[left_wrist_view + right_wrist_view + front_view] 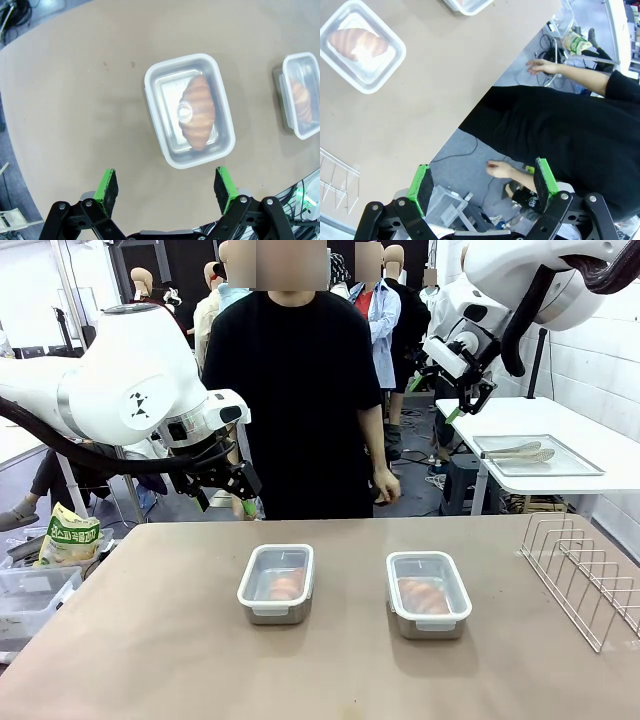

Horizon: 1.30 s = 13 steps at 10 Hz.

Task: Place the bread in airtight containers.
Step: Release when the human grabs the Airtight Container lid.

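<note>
Front view: 2 airtight containers on tan table (150, 640), left container (276, 583) and right container (428, 593), lids on, 1 bread each: left bread (285, 586), right bread (424, 594). Wire rack (585, 575) at table's right edge. Person in black stands at far side. Left gripper (232, 483) and right gripper (468, 398) raised, both apart from the containers.

Left wrist view: left gripper (165, 187) jaws wide, empty, above left container (189, 110); ridged bread (198, 111) seen thru clear lid.

Right wrist view: right gripper (483, 182) wide, empty, over table edge; person's 2 hands, floor cables.
</note>
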{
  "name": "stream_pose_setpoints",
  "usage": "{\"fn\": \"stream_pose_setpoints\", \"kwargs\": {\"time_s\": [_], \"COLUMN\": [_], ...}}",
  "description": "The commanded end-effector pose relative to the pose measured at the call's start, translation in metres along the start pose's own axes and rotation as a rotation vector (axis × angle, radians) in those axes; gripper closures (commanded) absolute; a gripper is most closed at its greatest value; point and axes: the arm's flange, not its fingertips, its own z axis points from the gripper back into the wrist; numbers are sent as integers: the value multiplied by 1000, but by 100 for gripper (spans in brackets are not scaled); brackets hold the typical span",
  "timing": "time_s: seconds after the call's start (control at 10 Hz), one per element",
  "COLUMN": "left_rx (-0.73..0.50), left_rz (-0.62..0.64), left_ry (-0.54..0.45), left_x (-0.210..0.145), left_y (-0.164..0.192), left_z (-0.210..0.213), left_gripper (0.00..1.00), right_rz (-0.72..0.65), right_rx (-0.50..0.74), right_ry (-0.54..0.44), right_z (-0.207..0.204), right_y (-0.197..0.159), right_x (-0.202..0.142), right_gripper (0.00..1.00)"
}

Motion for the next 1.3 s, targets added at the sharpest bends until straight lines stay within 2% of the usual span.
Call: {"fn": "stream_pose_setpoints", "kwargs": {"time_s": [0.0,1.2], "left_rx": [-1,-1], "left_rz": [9,9], "left_ry": [-1,-1], "left_x": [0,0], "left_y": [1,1], "left_z": [1,1], "left_gripper": [0,0], "right_rz": [-9,-9], "right_rx": [-14,-14], "right_ry": [-6,-6], "right_z": [-2,-2], "right_y": [5,5], "right_x": [3,3], "right_gripper": [0,0]}}
